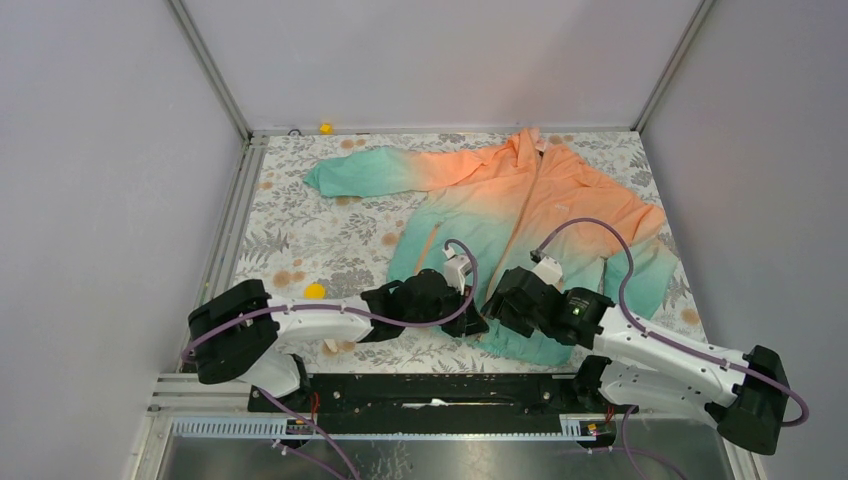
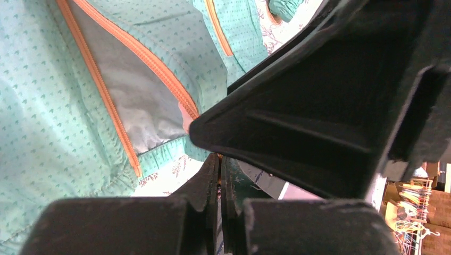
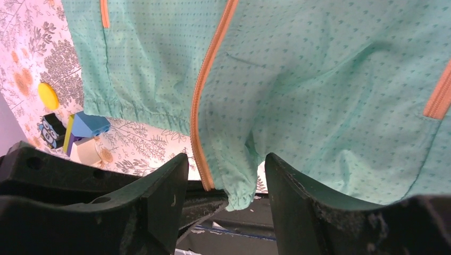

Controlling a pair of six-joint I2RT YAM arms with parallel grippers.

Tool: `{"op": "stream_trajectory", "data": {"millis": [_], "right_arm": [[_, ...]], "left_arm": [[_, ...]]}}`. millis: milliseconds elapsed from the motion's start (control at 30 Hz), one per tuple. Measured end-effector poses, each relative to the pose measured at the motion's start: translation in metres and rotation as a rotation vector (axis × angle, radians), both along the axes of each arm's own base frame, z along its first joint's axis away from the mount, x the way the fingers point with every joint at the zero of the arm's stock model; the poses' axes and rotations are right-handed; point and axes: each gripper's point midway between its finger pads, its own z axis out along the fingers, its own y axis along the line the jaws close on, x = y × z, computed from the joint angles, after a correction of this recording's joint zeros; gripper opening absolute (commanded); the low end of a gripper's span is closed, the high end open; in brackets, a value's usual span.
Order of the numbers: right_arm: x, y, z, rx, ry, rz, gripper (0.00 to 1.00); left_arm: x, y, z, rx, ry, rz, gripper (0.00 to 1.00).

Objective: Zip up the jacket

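The jacket (image 1: 520,210) lies spread on the table, orange at the shoulders and teal at the hem. Both grippers are at its near hem by the bottom of the front zipper. My left gripper (image 1: 476,322) (image 2: 219,159) is shut, with a sliver of orange zipper end between its pads. Above it the two orange zipper tapes (image 2: 101,85) stand apart over grey lining. My right gripper (image 1: 502,305) (image 3: 226,162) is open, and the teal hem corner (image 3: 239,194) beside the zipper (image 3: 205,95) hangs between its fingers. Its finger (image 2: 319,106) covers the right part of the left wrist view.
A yellow disc (image 1: 315,290) (image 3: 48,95) and a small blue and yellow block toy (image 3: 80,130) (image 1: 330,345) lie on the floral cloth (image 1: 290,240) left of the hem. A small yellow object (image 1: 326,128) sits at the far edge. Grey walls enclose the table.
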Motion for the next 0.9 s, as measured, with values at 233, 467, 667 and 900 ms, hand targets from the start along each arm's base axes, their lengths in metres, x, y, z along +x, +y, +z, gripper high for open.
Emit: {"op": "stream_trajectory", "data": {"millis": [233, 467, 667, 900], "right_arm": [[-0.001, 0.004, -0.017, -0.015, 0.028, 0.011, 0.4], [0.001, 0.007, -0.022, 0.028, 0.01, -0.008, 0.0], [0.009, -0.008, -0.028, -0.029, -0.074, 0.007, 0.0], [0.017, -0.023, -0.029, -0.152, -0.189, 0.121, 0.0]], "left_arm": [[-0.002, -0.004, -0.006, 0.033, -0.001, -0.011, 0.0], [-0.002, -0.003, -0.009, 0.039, 0.01, -0.007, 0.29], [-0.004, -0.003, -0.002, 0.011, 0.022, -0.002, 0.74], [-0.001, 0.028, 0.032, -0.013, 0.005, 0.063, 0.89]]}}
